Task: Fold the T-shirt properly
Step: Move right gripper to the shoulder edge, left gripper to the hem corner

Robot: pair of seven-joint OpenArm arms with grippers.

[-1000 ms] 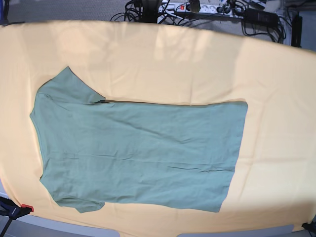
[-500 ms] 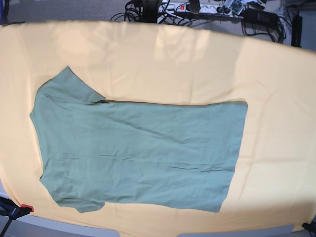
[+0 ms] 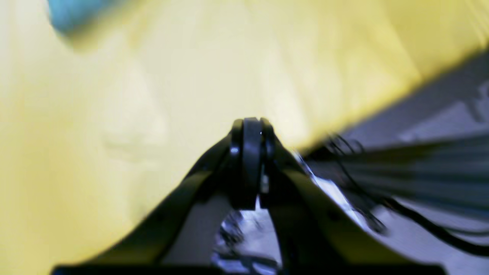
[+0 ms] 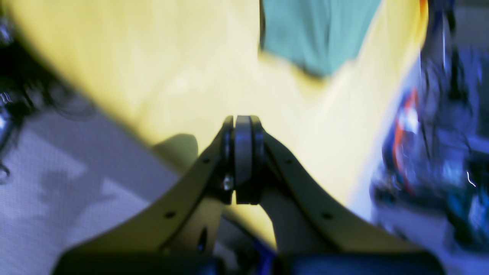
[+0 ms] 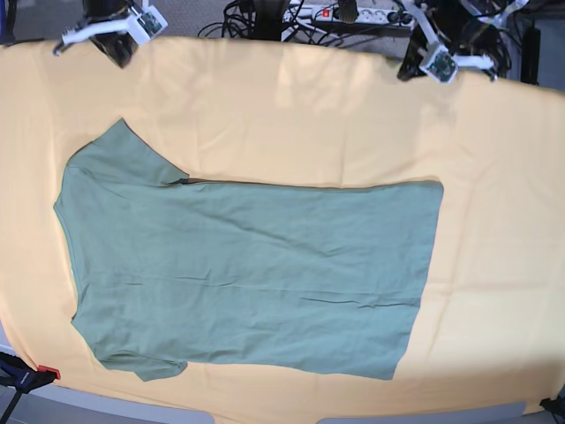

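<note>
The sage-green T-shirt lies flat and spread out on the yellow-orange table cloth, neck end to the left and hem to the right, with both short sleeves out. A blurred corner of the T-shirt shows in the left wrist view, and a blurred part of the T-shirt shows in the right wrist view. My left gripper is shut and empty, above the cloth's far edge. My right gripper is also shut and empty, near the far left edge. Neither one touches the shirt. The left arm shows at the top right, the right arm at the top left.
Black cables and a power strip lie on the floor beyond the far edge of the table. A clamp with a red tip grips the near left corner. Bare cloth surrounds the shirt on all sides.
Both arms have come into the base view at the far edge, one at each top corner. The T-shirt has not moved.
</note>
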